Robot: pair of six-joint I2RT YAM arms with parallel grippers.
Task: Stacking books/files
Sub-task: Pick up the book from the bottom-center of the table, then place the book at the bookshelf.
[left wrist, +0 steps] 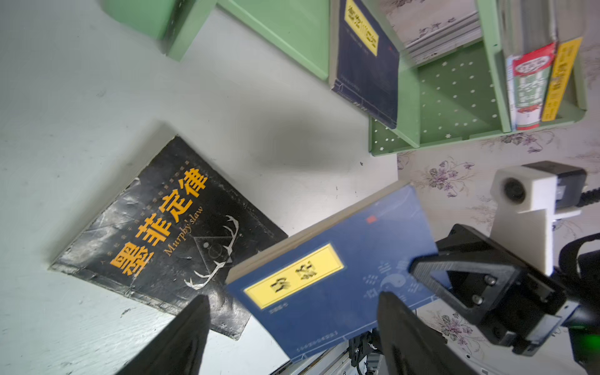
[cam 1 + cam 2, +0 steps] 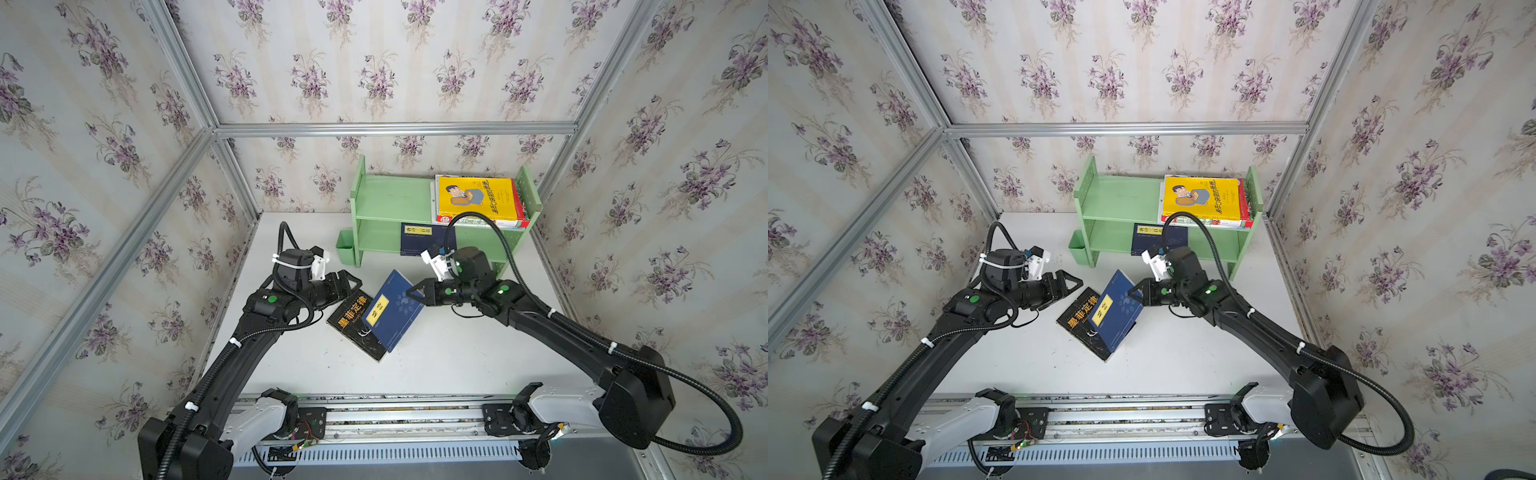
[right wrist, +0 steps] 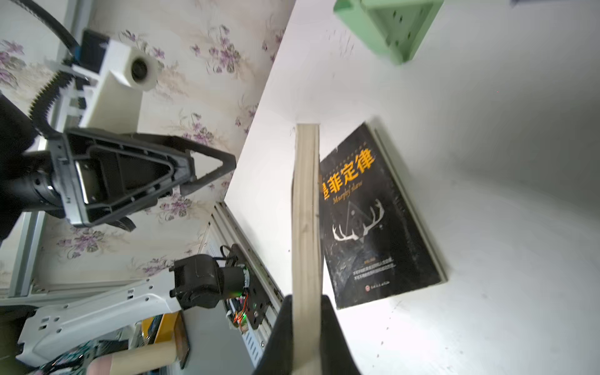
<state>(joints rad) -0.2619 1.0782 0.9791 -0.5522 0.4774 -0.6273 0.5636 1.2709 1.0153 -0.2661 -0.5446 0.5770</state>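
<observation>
A navy book with a yellow label [image 2: 392, 309] [image 2: 1115, 309] hangs tilted above the table, one edge resting over the black book with the orange title and antlers [image 2: 351, 322] [image 1: 162, 227], which lies flat. My right gripper [image 2: 409, 293] [image 3: 305, 298] is shut on the navy book's far right edge; the right wrist view shows the page edge [image 3: 305, 227] clamped between the fingers. My left gripper [image 2: 353, 282] [image 1: 293, 295] stands open just left of both books and holds nothing. A yellow cartoon-man book [image 2: 473, 197] tops a stack on the green shelf [image 2: 386, 199].
Another navy book [image 2: 424, 239] lies on the shelf's lower level. A small green cup [image 2: 345, 247] hangs on the shelf's left side. Wallpapered walls close in on three sides. The arms' rail [image 2: 374, 415] runs along the table's front edge.
</observation>
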